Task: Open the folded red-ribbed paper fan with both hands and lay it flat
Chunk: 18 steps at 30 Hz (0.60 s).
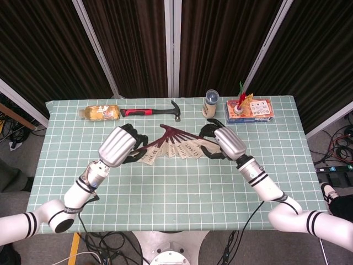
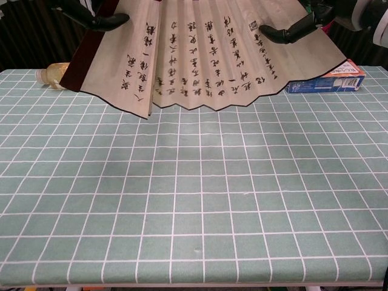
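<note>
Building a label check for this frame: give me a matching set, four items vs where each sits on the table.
Items:
1. fan
2. hammer
3. bottle
4. box

Places:
A. far left of table
B. far right of table
C. held between both hands, mid-table
D. back edge, just right of the bottle

Pairs: 1-C, 2-D, 3-A, 4-B

Robot lab or test cell, not home. Dark curtains (image 1: 132,44) hung between pale metal posts (image 1: 172,47) enclose back of table (image 1: 165,182), which wears green grid-marked cloth. Loose cables (image 1: 339,152) and power strip (image 1: 337,171) on grey floor at right, more cables (image 1: 110,240) under table front. Assorted props along far edge: hammer (image 1: 151,112), bottle (image 1: 99,112), jar (image 1: 211,103), box (image 1: 249,110).
</note>
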Motion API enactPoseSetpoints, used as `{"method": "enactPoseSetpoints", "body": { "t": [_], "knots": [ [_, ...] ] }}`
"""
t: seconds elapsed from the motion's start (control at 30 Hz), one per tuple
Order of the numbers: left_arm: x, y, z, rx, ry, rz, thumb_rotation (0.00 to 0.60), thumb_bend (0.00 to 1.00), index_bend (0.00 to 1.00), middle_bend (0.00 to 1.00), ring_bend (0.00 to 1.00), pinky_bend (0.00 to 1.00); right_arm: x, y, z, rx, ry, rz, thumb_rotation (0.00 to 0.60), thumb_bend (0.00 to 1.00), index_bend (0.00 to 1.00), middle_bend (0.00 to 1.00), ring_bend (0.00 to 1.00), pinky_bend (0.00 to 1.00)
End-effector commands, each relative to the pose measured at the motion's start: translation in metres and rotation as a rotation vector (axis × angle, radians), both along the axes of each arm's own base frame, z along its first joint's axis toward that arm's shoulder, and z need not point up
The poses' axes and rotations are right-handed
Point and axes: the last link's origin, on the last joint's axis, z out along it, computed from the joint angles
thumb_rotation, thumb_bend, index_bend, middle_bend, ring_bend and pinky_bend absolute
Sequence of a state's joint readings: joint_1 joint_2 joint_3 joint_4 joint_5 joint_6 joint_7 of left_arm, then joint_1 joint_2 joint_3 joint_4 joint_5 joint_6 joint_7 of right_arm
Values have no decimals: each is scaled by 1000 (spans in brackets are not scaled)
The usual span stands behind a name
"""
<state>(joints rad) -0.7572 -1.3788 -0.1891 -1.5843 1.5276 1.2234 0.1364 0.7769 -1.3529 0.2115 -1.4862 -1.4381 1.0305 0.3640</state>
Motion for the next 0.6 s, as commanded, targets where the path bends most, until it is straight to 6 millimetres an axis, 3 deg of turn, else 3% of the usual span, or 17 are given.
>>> {"method": "enactPoseSetpoints", "body": {
  "t": [0.03, 0.27, 0.6],
  "knots": [
    [-9, -4, -7, 69, 87, -16, 600, 368, 585, 723, 649, 490, -10, 6, 8, -143, 138, 68, 600, 456, 745, 457, 267, 80],
    [-22, -9, -19, 169, 187, -12, 600, 367, 585, 720, 650, 490, -22, 14, 9, -309, 264, 113, 600, 455, 737, 457, 264, 66],
    [-33, -28, -49, 195, 343, 6, 600, 369, 568, 705, 649, 480, -32, 25, -6, -502, 391, 169, 600, 456, 725, 454, 262, 38]
  ]
}}
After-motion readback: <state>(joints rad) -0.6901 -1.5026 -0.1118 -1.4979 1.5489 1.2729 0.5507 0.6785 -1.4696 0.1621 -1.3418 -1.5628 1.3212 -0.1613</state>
